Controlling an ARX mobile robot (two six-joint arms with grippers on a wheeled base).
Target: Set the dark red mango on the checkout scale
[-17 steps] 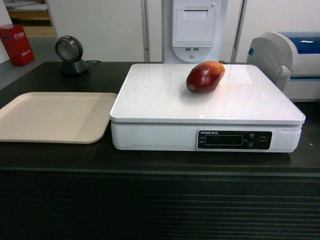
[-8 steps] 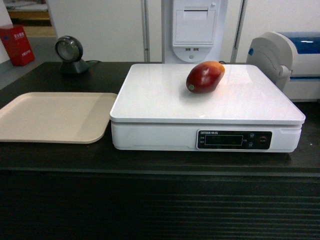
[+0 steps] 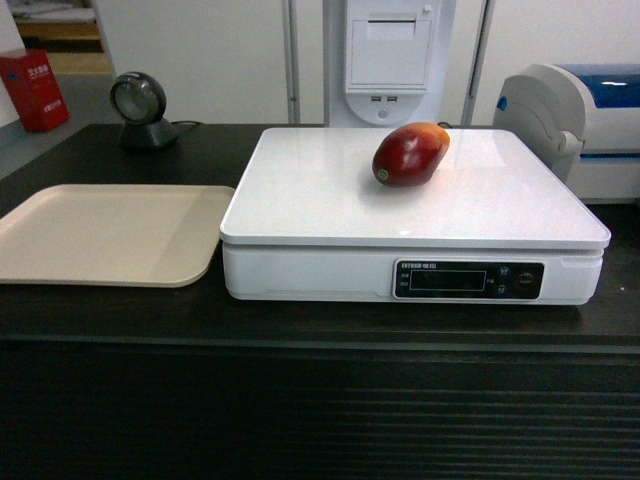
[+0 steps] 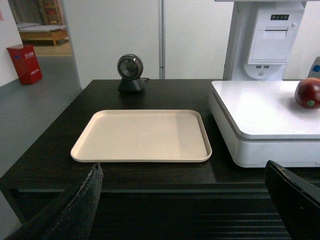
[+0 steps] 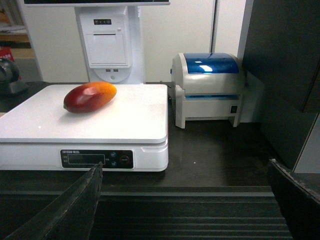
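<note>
Both hands stand wide and hold nothing: the left hand (image 4: 182,200) before the beige tray (image 4: 142,136), the right hand (image 5: 185,200) before the scale (image 5: 85,122). On the black worktop (image 3: 300,320), the dark red mango (image 3: 409,153) lies toward the platter's one o'clock corner, printer (image 5: 207,87) at three o'clock.

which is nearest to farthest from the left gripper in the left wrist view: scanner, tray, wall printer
From the left gripper, open at the bottom edge:
1. Tray, straight ahead on the counter.
2. Scanner, behind the tray at the counter's far edge.
3. Wall printer, far right, beyond the counter.
</note>
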